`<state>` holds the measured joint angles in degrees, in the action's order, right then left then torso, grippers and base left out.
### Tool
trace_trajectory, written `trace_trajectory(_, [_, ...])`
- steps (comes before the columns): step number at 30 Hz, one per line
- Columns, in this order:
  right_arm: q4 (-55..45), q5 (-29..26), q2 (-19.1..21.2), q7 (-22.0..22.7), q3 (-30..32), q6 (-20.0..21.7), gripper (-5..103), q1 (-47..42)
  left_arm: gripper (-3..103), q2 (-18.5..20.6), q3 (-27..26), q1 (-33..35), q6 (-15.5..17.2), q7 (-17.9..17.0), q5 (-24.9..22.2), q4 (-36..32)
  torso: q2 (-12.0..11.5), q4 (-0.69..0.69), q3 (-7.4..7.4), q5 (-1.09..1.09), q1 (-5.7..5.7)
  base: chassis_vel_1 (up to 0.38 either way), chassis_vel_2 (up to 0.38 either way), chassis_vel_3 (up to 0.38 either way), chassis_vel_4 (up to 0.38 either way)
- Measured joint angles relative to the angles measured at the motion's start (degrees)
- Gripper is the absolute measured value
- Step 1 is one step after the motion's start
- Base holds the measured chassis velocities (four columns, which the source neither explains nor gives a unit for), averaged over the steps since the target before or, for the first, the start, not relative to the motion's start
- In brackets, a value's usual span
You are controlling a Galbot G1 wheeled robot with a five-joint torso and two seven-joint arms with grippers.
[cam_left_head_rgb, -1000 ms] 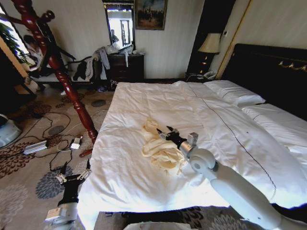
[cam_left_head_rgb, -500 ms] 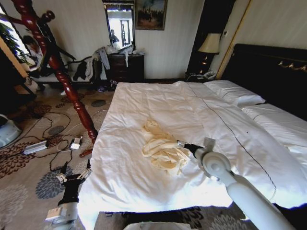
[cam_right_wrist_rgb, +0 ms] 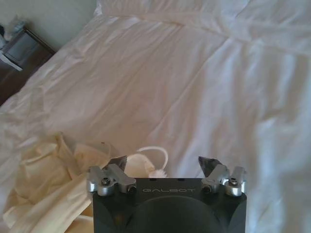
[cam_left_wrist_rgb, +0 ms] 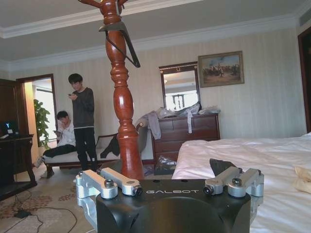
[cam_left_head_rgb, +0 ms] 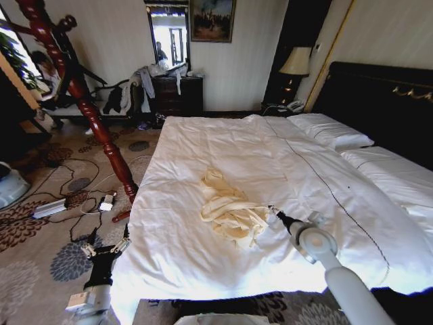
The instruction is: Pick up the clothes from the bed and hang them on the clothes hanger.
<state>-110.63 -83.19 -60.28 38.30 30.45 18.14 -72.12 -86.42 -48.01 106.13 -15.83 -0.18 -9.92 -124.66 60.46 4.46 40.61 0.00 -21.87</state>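
Observation:
The clothes [cam_left_head_rgb: 229, 211], a crumpled pale cream-yellow garment, lie on the white duvet of the bed [cam_left_head_rgb: 270, 152] near its foot. My right gripper [cam_left_head_rgb: 276, 214] hovers low just beside the garment's right edge. It is open, and in the right wrist view its gripper [cam_right_wrist_rgb: 164, 163] has an end of the clothes and a white cord loop [cam_right_wrist_rgb: 154, 160] between the fingers, with the rest of the clothes [cam_right_wrist_rgb: 48, 189] off to one side. My left gripper [cam_left_head_rgb: 105, 249] hangs open over the carpet by the bed's foot corner. The dark clothes hanger [cam_left_wrist_rgb: 122, 41] hangs high on the wooden coat stand [cam_left_wrist_rgb: 124, 111].
The reddish-brown coat stand [cam_left_head_rgb: 95, 115] leans over the carpet left of the bed. Cables and a power strip [cam_left_head_rgb: 51, 207] lie on the floor. A dresser [cam_left_head_rgb: 177, 93] heaped with grey clothing stands at the far wall. Pillows [cam_left_head_rgb: 329, 128] and a black headboard [cam_left_head_rgb: 379, 101] are at right.
My right arm has drawn back from over the clothes toward the near right, so its gripper now sits beside the garment. The clothes still lie on the bed. The left arm stayed put.

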Motion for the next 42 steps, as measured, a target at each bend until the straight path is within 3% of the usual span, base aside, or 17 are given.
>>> trace_trajectory(3, [1.67, 2.45, -1.49, -2.98, -1.08, -0.92, 71, 0.44, 100, 0.31, -0.24, 0.01, 0.01, 0.00, -0.43, 0.15, 0.00, 0.00, 0.00, 0.00, -0.01, 0.000, 0.000, 0.000, 0.000])
trace_trajectory(4, [1.98, 2.84, -1.64, -3.23, -1.29, -1.05, 66, 0.58, 100, 0.38, -0.33, 0.02, 0.01, 0.00, -0.61, 0.17, 0.00, 0.00, 0.00, 0.00, -0.01, 0.000, 0.000, 0.000, 0.000])
trace_trajectory(6, [2.11, 3.03, -1.69, -3.33, -1.40, -1.10, 66, 0.64, 100, 0.42, -0.38, 0.03, 0.01, 0.00, -0.70, 0.18, 0.00, 0.00, 0.00, 0.00, -0.01, 0.000, 0.000, 0.000, 0.000])
trace_trajectory(7, [2.33, 3.34, -1.73, -3.49, -1.60, -1.19, 55, 0.78, 100, 0.54, -0.52, 0.04, 0.01, 0.00, -1.00, 0.22, 0.00, 0.00, 0.00, -0.01, -0.01, 0.000, 0.000, 0.000, 0.000])
trace_trajectory(11, [2.29, 3.46, -1.58, -3.56, -1.68, -1.22, 49, 0.69, 100, 0.63, -0.59, -0.02, 0.01, 0.00, -1.22, 0.38, 0.00, 0.00, 0.00, 0.00, 0.00, 0.000, 0.000, 0.000, 0.000])
trace_trajectory(12, [1.82, 3.47, -1.37, -3.56, -1.70, -1.22, 39, 0.38, 100, 0.62, -0.59, -0.18, 0.01, -0.01, -1.28, 0.56, 0.00, 0.00, 0.00, 0.00, -0.01, 0.000, 0.000, 0.000, 0.000])
trace_trajectory(13, [1.48, 3.51, -1.29, -3.56, -1.72, -1.23, 37, 0.15, 100, 0.60, -0.56, -0.29, 0.01, -0.02, -1.28, 0.64, 0.00, 0.00, 0.00, -0.01, -0.01, 0.000, 0.000, 0.000, 0.000])
trace_trajectory(17, [0.66, 3.57, -1.25, -3.57, -1.90, -1.14, 34, -0.40, 100, 0.47, -0.34, -0.59, 0.02, -0.01, -1.20, 0.91, 0.00, 0.01, 0.00, -0.01, 0.00, 0.000, 0.000, 0.000, 0.000])
trace_trajectory(29, [0.23, 3.64, -2.64, -3.70, -2.63, -0.80, 41, -0.86, 100, 0.32, -0.33, -0.53, 0.02, -0.01, -1.01, 0.94, 0.00, 0.01, 0.00, 0.00, 0.00, 0.000, 0.000, 0.000, 0.000])
trace_trajectory(31, [0.06, 3.66, -2.70, -3.71, -2.68, -0.80, 38, -0.96, 100, 0.32, -0.34, -0.49, 0.02, -0.01, -1.01, 0.89, 0.00, 0.01, 0.00, 0.00, -0.01, 0.000, 0.000, 0.000, 0.000])
trace_trajectory(34, [-0.40, 3.75, -2.79, -3.72, -2.74, -0.80, 22, -1.44, 100, 0.24, -0.34, -0.43, 0.02, -0.02, -0.97, 0.71, 0.00, 0.01, 0.00, 0.00, -0.01, 0.000, 0.000, 0.000, 0.000])
trace_trajectory(36, [-0.47, 3.78, -2.76, -3.73, -2.74, -0.80, 22, -1.57, 100, 0.20, -0.33, -0.42, 0.02, -0.02, -0.94, 0.67, 0.00, 0.01, 0.00, 0.00, 0.00, 0.000, 0.000, 0.000, 0.000])
trace_trajectory(40, [-0.86, 3.96, -2.16, -4.41, -2.63, -0.90, 2, -2.24, 100, 0.05, -0.26, -0.25, 0.02, -0.02, -0.77, 0.32, 0.00, 0.01, 0.00, 0.00, 0.00, 0.000, 0.000, 0.000, 0.000])
trace_trajectory(42, [-0.90, 3.99, -2.09, -4.49, -2.62, -0.94, 2, -2.30, 100, 0.03, -0.25, -0.23, 0.02, -0.02, -0.76, 0.28, 0.00, 0.01, 0.00, 0.00, 0.00, 0.000, 0.000, 0.000, 0.000])
